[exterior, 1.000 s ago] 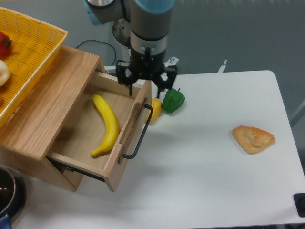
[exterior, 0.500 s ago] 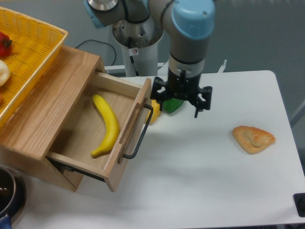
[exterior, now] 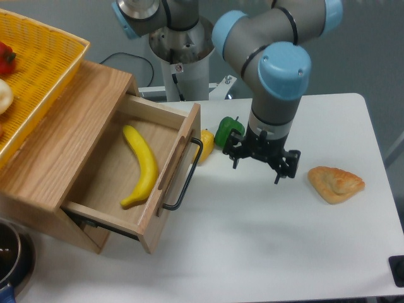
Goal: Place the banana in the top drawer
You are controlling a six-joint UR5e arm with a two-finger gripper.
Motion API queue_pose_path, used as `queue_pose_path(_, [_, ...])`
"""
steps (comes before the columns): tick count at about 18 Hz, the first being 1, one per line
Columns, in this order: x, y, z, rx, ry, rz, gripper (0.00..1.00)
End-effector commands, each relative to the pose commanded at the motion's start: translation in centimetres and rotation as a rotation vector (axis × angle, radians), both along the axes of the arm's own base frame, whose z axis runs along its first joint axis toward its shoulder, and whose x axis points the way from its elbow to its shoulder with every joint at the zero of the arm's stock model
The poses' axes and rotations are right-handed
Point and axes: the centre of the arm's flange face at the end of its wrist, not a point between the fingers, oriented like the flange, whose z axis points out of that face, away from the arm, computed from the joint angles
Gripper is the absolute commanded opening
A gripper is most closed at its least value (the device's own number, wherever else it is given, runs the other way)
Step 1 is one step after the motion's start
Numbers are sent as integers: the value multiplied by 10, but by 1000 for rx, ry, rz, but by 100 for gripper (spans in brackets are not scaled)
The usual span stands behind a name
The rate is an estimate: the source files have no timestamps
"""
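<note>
At the near left corner a dark pot [exterior: 9,257] shows partly at the frame's edge, and a small black object [exterior: 398,270] sits at the near right edge of the white desk [exterior: 265,252]. The oak cabinet [exterior: 60,145] stands on the desk's left side with its top drawer [exterior: 165,173] pulled out; the black bar handle [exterior: 185,177] faces the open desk. The banana [exterior: 143,165] lies flat on the drawer floor, curving from the back toward the front left corner. It is well apart from the hand [exterior: 262,165], which hangs empty over the bare desk to the right of the drawer, fingers spread open and holding nothing. A pastry [exterior: 336,183] lies to the hand's right, near it but not touching. Just behind the hand's left side is a green pepper [exterior: 228,132], and a small yellow fruit [exterior: 206,140] rests between the pepper and the drawer front. A yellow basket [exterior: 35,69] sits on the cabinet top, with a red item and a pale one at its left edge. The arm's base [exterior: 180,60] stands at the far edge; a small sticker on it is too small to read.

Half a second earlier the hand was closer to the drawer, in front of the pepper; now it is further right and nearer the camera. The banana has not moved.
</note>
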Motion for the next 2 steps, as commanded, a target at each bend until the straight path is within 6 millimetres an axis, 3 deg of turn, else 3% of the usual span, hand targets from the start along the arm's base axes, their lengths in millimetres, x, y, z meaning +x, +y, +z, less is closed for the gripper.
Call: queue_pose_path(2, [-3,1,-3,4,7,2,100])
